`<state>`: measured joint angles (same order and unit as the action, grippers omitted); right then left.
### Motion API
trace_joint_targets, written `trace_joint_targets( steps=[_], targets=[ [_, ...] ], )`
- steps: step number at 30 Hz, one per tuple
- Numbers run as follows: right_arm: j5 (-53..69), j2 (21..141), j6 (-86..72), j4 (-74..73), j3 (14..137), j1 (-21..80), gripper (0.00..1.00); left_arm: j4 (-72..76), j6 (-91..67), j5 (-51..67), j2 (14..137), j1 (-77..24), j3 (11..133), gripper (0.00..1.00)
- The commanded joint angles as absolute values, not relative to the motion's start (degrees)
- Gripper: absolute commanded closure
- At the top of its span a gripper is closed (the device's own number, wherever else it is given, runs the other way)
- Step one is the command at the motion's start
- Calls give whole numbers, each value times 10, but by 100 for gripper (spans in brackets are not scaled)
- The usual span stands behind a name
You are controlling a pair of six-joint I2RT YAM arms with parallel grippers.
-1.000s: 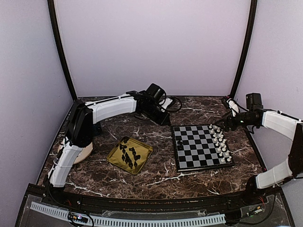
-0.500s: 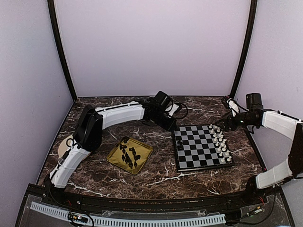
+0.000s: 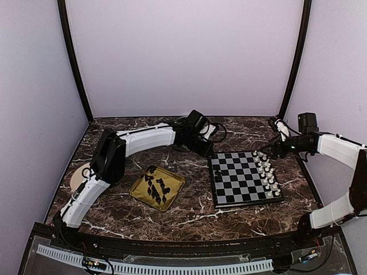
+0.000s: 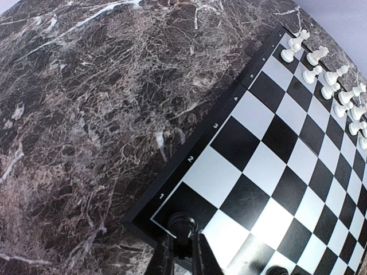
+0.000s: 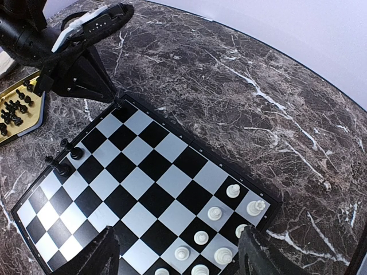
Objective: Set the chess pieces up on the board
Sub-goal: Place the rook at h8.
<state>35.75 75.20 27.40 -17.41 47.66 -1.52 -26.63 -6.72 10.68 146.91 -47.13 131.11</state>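
Locate the board flat on the marble table, right of centre, just beside the gold tray.

Check the left gripper at the board's far left corner: fingers clenched on one black piece, upright, above the dark corner square next to the rim digit 1. Cannot tell from any view whether the base touches the square.

Check the right gripper: released, jaws spread wide, nothing between them, hovering over the board's right side above the white pieces.

Confirm piece positions as follows:
- White pieces: two rows along the right edge of the board (seen at upper right in the left wrist view), upright.
- Two black pieces: upright on the left edge column, on neighbouring squares, well apart from the white rows.
- Remaining black figures: loose in the gold tray, clustered near its middle (too small to tell individual types).

Treat the centre squares of the board as bare checkering in all three views.
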Motion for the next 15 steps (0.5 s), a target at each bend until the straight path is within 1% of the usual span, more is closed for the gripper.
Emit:
trace_joint_targets(
  steps=[1, 5, 12, 15],
  targets=[
    [359, 748, 280, -177, 485, -13, 29, -266, -73, 114, 1477, -472, 1335, 90],
    [357, 746, 281, -177, 484, -13, 29, -266, -73, 115, 1477, -472, 1335, 90],
    [356, 748, 282, -178, 485, -13, 29, -265, -75, 130, 1481, -472, 1336, 87],
    [356, 749, 283, -179, 485, -13, 29, -266, -76, 131, 1482, -472, 1337, 82]
  ],
)
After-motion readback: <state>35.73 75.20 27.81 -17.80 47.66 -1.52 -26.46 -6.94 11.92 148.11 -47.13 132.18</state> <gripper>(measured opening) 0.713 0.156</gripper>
